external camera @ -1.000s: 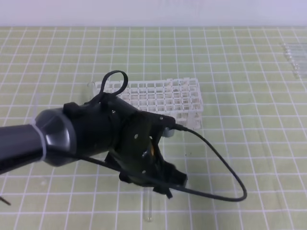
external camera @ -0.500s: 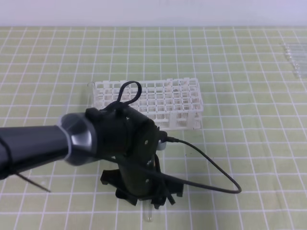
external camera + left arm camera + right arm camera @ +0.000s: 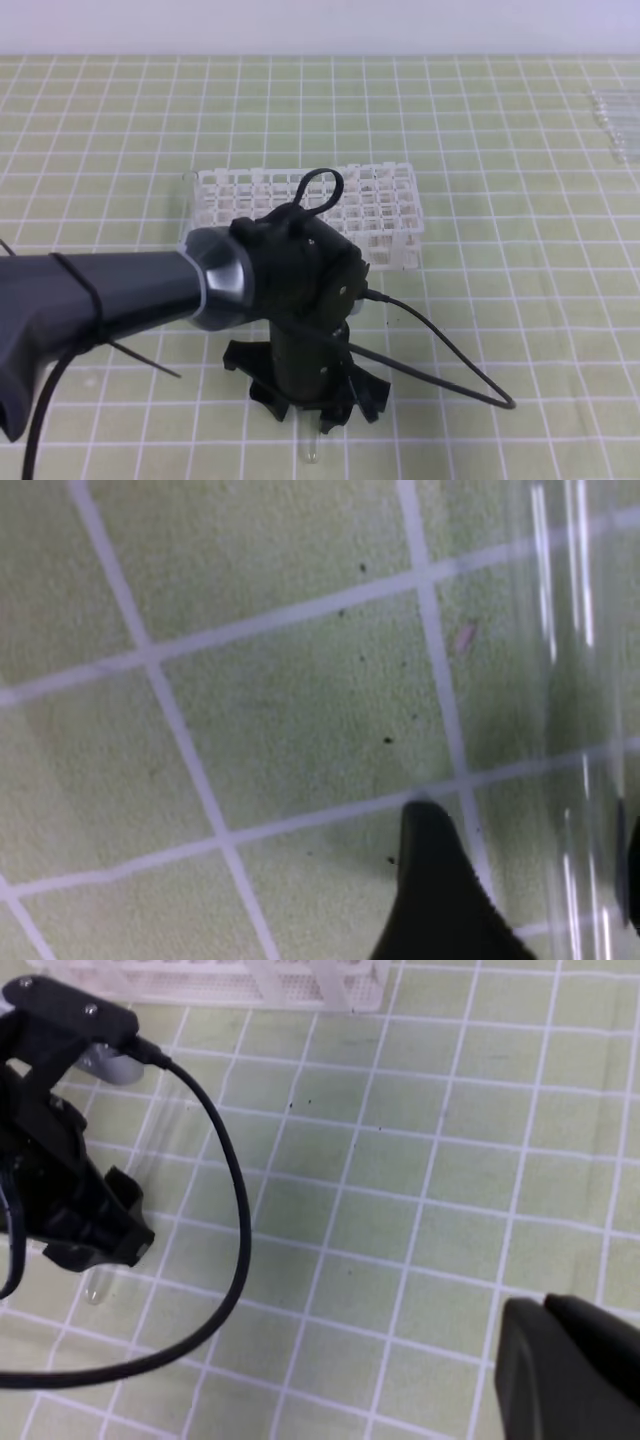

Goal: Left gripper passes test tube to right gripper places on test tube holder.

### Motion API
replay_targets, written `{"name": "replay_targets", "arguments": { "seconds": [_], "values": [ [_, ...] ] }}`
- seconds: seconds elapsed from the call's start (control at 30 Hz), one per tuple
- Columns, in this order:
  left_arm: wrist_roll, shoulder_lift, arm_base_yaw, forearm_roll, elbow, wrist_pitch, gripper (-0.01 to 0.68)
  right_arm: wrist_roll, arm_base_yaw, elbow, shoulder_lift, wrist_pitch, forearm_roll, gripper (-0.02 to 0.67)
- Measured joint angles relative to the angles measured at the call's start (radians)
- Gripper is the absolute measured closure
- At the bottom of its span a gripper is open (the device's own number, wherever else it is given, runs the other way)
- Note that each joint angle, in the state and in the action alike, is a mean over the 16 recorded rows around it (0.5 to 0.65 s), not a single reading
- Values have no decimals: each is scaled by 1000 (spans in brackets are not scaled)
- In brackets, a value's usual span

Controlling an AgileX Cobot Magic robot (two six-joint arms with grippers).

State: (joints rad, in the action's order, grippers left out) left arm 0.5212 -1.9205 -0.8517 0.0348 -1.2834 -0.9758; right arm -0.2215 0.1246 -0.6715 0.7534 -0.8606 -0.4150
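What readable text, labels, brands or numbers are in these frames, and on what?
None readable in any view.
Left gripper: plain black housing, no marking visible.
Test tube: clear glass, no graduations visible.
Test tube holder: white lattice, no numbering legible.
Right gripper: only dark fingers in view, no label shown.
Mat: white grid lines only, no numbers.
Clear items at the far right edge: too blurred to tell.

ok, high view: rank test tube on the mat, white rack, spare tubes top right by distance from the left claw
1. test tube, lying directly under the left claw
2. test tube holder, behind the claw
3. spare tubes, far right edge
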Motion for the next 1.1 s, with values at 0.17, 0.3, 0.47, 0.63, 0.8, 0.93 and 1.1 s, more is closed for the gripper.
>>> {"name": "replay_targets", "arguments": {
  "seconds": [0.17,0.3,0.47,0.63,0.8,0.93,1.1],
  "values": [
    [1,-19,0,11,-12,-14,347,-2,0,0,0,0,0,665],
    [-1,-24,0,16,-14,-9,411,-4,0,0,0,2,0,665],
    [-18,-27,-1,23,-17,-9,499,-4,0,0,0,6,0,665],
    [-38,-25,-1,34,-16,-12,596,-5,0,0,0,8,0,665],
    [-69,-25,-1,37,-15,-19,629,-5,0,0,0,9,0,665],
    [-98,-22,-1,39,-14,-27,643,-6,0,0,0,9,0,665],
    [-136,-9,-1,38,-13,-39,656,-6,0,0,0,8,0,665]
  ]
}}
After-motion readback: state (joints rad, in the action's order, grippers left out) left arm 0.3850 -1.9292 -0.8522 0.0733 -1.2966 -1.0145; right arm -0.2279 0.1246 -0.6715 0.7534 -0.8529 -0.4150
